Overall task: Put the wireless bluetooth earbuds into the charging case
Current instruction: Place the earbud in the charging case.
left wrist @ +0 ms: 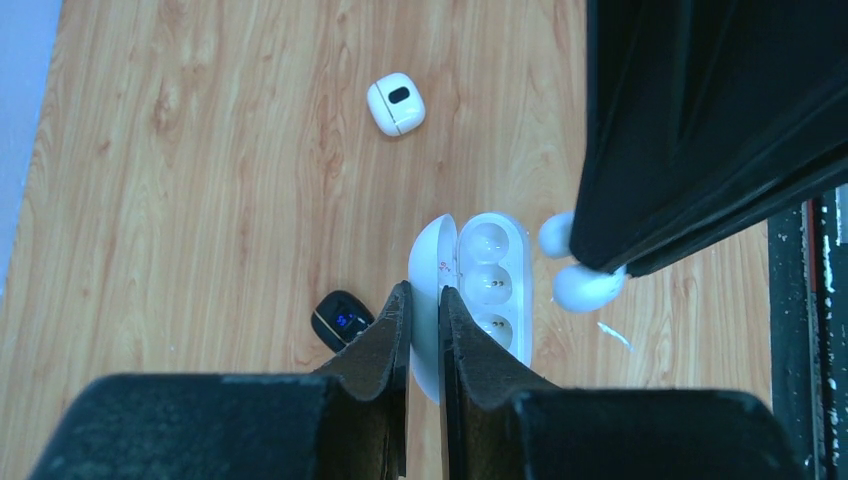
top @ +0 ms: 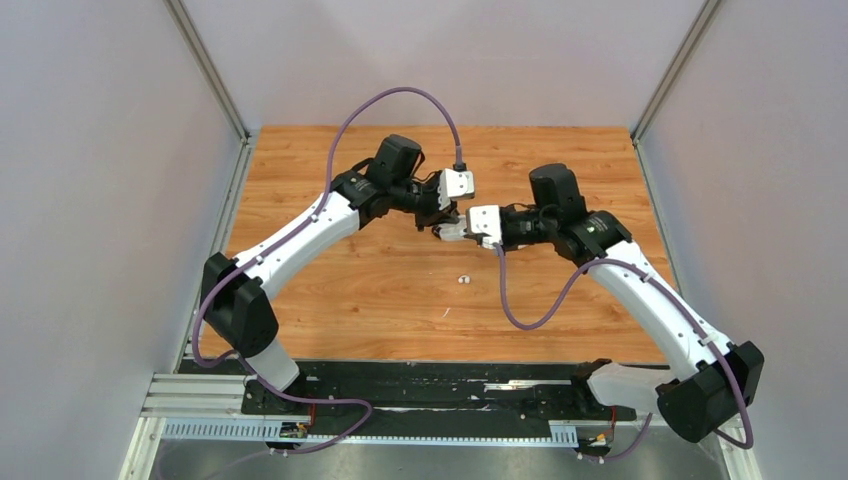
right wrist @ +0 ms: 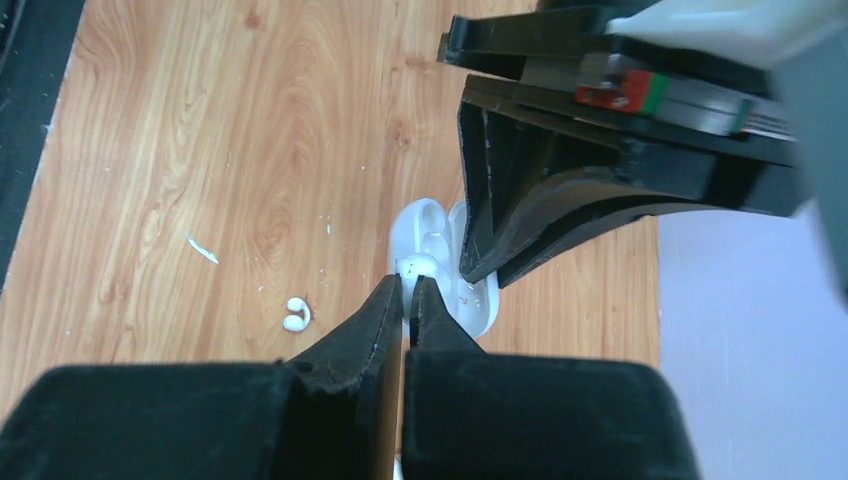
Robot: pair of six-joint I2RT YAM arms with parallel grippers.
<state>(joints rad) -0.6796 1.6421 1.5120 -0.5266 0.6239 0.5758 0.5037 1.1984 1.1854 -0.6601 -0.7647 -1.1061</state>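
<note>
Worktop [top: 330, 290]: wood grain, with walls on three sides. My left arm [top: 300, 235] and right arm [top: 640, 290] reach inward and meet over its middle.

Left gripper [left wrist: 424, 296]: fingers pressed close, pinching the case [left wrist: 490, 280] by the edge of one half. The case is white and hinged open, with its wells facing my left wrist camera. It is held up over the middle of the worktop.

Right gripper [right wrist: 408, 285]: fingers pressed together on the held earbud [right wrist: 415, 267], which is white. The tips are just beside the left gripper. The held earbud is at the rim of the case's open half. I cannot tell whether the two touch.

Other items on the worktop:
- white piece [left wrist: 396, 103], rounded, with a dark oval mark, well apart from the case.
- black piece [left wrist: 342, 318], showing a blue light, partly hidden by my left finger.
- loose earbud [right wrist: 295, 315], white and hooked, lying below the case on the side toward my bases.
- white sliver [right wrist: 202, 250], lying nearer my bases than the loose earbud.
</note>
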